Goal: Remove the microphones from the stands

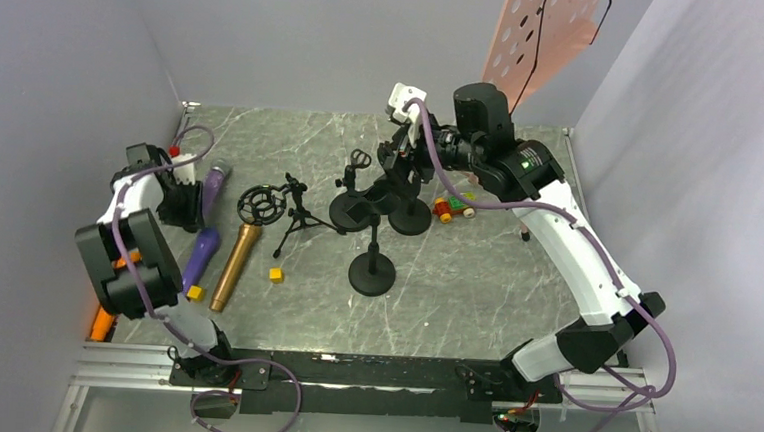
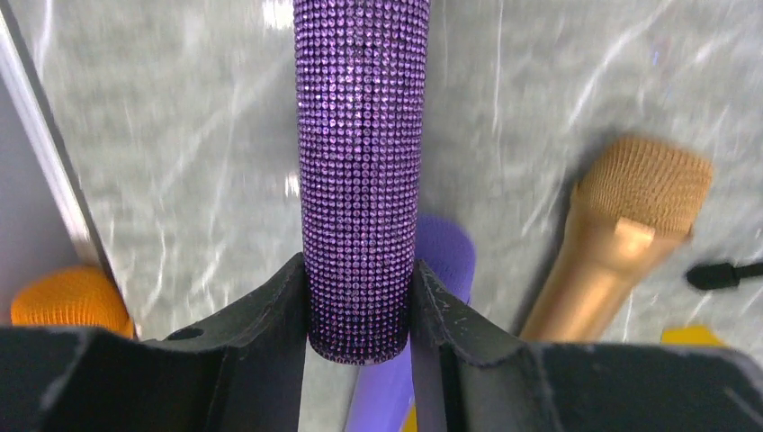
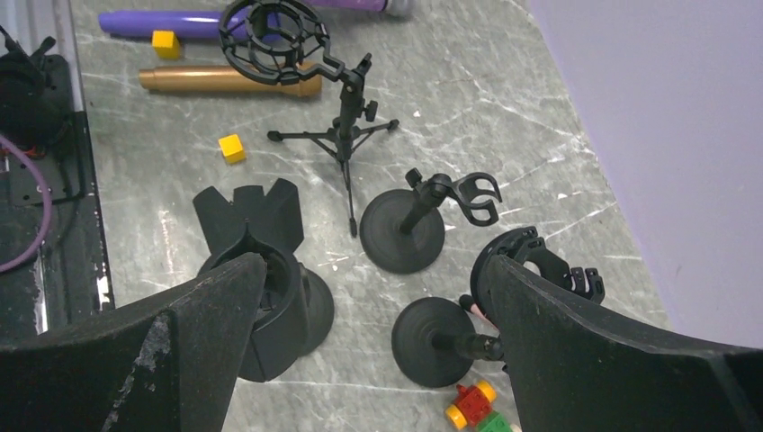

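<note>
Left claw (image 2: 360, 310) grips the purple rhinestone microphone (image 2: 360, 153) over the table (image 2: 162, 135) at its left side (a gold microphone (image 2: 621, 225) lies beside it); right claw (image 3: 373, 268) hangs open over the black stands (image 3: 402, 236).

In the left wrist view the sparkly purple microphone (image 2: 360, 162) runs off the top edge, head unseen, and covers part of a plain purple microphone (image 2: 447, 256). The gold microphone (image 2: 630, 207) disappears behind the left end effector (image 2: 360, 310) at lower right. The worktop (image 2: 180, 135) is blurred. The right wrist view's bottom edge clips a toy brick (image 3: 472, 409).
</note>
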You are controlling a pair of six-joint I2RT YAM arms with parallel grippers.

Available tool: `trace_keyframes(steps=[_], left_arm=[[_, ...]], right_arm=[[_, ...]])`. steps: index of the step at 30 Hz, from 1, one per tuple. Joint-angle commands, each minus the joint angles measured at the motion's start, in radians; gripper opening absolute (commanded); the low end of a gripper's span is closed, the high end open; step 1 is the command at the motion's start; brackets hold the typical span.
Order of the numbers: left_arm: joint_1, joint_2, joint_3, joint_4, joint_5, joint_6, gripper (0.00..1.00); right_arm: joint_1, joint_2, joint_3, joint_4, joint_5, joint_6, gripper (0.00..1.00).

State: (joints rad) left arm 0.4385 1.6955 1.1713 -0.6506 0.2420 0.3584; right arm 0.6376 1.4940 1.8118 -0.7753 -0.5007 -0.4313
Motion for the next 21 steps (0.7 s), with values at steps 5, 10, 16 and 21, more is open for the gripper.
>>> trace_keyframes(steps=[5, 10, 16, 21], left_arm=[[0.055, -0.317, -0.232, -0.052, -0.132, 0.128, 0.02], [0.125, -0.383, -0.324, -0.116, -0.173, 0.227, 0.02], [0.241, -0.506, -0.445, -0.141, -0.237, 0.366, 0.01], [0.331, -0.567, -0.512, -0.140, -0.278, 0.484, 0.01]], right_arm=[[0.001, -0.091, -0.065, 0.117, -0.060, 0.056, 1.00], [0.001, -0.104, -0.085, 0.136, -0.085, 0.072, 1.00], [0.001, -0.107, -0.087, 0.156, -0.095, 0.095, 1.00], [0.000, -0.108, -0.098, 0.165, -0.121, 0.112, 1.00]])
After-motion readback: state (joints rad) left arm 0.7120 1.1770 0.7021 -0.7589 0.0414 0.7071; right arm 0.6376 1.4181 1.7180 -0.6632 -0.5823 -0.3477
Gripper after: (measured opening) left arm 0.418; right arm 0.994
